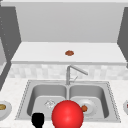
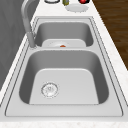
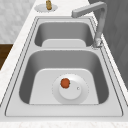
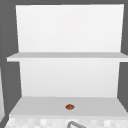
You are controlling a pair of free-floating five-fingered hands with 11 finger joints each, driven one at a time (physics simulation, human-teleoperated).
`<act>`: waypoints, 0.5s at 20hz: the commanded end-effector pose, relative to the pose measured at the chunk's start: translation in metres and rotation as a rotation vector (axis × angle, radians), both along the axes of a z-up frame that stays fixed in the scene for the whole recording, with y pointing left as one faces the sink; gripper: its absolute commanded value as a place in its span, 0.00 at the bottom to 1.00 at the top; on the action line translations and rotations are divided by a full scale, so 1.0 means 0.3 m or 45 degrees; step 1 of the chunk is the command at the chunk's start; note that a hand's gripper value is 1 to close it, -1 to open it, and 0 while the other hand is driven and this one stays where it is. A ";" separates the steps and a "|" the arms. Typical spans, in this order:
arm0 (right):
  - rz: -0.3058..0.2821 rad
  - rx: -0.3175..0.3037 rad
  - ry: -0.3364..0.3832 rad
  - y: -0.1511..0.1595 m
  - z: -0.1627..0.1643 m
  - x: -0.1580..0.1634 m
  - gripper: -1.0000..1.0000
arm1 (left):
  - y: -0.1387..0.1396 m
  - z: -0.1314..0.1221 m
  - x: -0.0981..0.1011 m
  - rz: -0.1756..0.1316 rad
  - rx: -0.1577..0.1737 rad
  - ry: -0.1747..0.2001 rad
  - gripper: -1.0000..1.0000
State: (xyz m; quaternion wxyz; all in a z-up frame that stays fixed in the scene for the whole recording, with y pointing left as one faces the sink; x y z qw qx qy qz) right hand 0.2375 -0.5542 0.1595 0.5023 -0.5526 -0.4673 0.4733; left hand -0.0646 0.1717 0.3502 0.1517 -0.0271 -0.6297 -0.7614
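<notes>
Left of the faucet [image 1: 68,75] the basin lies open; right of it, a plate [image 3: 70,88] covers the floor.

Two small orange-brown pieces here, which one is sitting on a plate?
The orange-brown piece in the right sink basin: it lies on the round white plate there. The other piece lies bare on the shelf above the faucet.

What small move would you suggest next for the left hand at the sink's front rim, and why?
Probably a short shift of the left hand rightward, toward the red ball. The hand sits at the sink's front rim, beside the ball with a gap, and the ball is the thing nearest it; the plate lies farther, in the right basin.
</notes>
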 end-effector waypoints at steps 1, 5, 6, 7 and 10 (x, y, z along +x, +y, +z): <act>0.005 -0.122 -0.054 0.048 0.038 -0.022 1.00 | 0.000 0.000 0.000 0.000 0.000 0.000 0.50; 0.003 -0.157 -0.050 0.100 0.084 -0.049 1.00 | 0.000 0.000 0.000 0.000 0.000 0.000 0.50; 0.004 -0.163 -0.047 0.110 0.100 -0.054 1.00 | 0.000 0.000 0.000 0.000 0.000 0.000 0.50; 0.007 -0.168 -0.046 0.122 0.114 -0.058 1.00 | 0.000 0.000 0.000 0.000 0.000 0.000 0.50; 0.010 -0.180 -0.047 0.158 0.155 -0.073 1.00 | 0.000 0.000 0.000 0.000 0.000 0.000 0.50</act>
